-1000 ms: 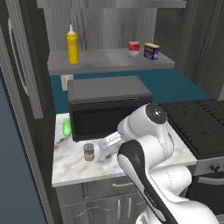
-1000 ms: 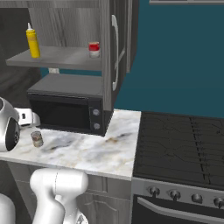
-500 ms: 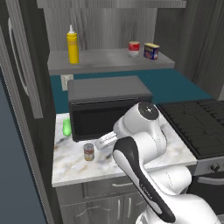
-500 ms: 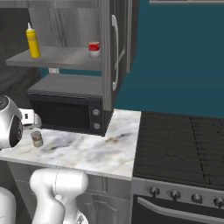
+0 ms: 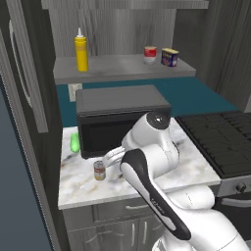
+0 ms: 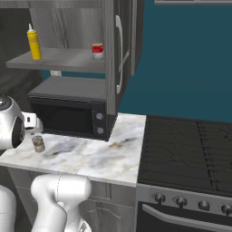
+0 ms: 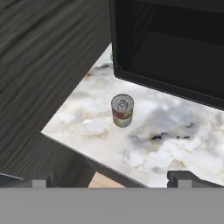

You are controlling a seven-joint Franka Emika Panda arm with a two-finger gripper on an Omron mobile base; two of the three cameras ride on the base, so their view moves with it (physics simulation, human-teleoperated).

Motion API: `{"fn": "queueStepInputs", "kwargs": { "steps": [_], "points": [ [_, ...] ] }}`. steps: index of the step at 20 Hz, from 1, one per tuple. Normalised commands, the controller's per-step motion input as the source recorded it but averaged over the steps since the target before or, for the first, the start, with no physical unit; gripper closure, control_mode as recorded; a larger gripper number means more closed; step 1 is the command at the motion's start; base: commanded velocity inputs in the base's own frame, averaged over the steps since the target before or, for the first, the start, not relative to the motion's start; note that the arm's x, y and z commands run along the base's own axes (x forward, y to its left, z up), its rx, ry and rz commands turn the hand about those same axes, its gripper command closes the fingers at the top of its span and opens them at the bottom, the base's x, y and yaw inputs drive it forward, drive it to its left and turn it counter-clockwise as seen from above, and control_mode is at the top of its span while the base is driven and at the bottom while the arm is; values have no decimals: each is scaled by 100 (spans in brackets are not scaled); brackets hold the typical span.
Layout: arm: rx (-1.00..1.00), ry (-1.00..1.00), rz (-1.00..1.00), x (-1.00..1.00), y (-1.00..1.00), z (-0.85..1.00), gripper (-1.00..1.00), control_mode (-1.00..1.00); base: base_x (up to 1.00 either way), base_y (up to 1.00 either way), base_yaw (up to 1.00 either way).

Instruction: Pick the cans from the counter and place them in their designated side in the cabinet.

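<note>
While my gripper is hanging above the marbled counter with its jaws spread wide and nothing between them, I am looking down on the brownish-red and tan can that is standing upright near the counter's front edge, just in front of the black microwave. From the left base camera that can is sitting just beside my hand, apart from it, not touching.

I am judging the can to be rigid metal, light to moderate in weight, with a smooth labelled wall that could slip under a weak pinch. Being narrow and upright, it is likely to tip if I nudge it off-centre, and the open counter edge is close by. So I am planning to take it across the middle of its round side, one finger on each flank, below the silver rim and above the base, with the jaws straddling it squarely before closing.

The other can, red-and-white, is already standing on the grey cabinet shelf, just beside a blue-and-yellow tin and well apart from the yellow squeeze bottle. A small green thing is lying beside the microwave; I cannot tell what it is.
</note>
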Motion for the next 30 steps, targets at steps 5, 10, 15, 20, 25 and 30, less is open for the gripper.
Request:
{"fn": "queueStepInputs", "kwargs": {
  "steps": [5, 10, 15, 20, 25, 30],
  "points": [
    [0, 0, -1, 17, 9, -10, -100, -100, 0, 0, 0],
    [0, 0, -1, 19, 2, -11, -100, -100, 0, 0, 0],
    [0, 0, 0, 21, 5, -14, -100, -100, 0, 0, 0],
    [0, 0, 0, 22, 8, -15, -100, -100, 0, 0, 0],
    [0, 0, -1, 23, 7, -14, -100, -100, 0, 0, 0],
    [0, 0, 0, 21, 7, -14, -100, -100, 0, 0, 0]
  ]
}}
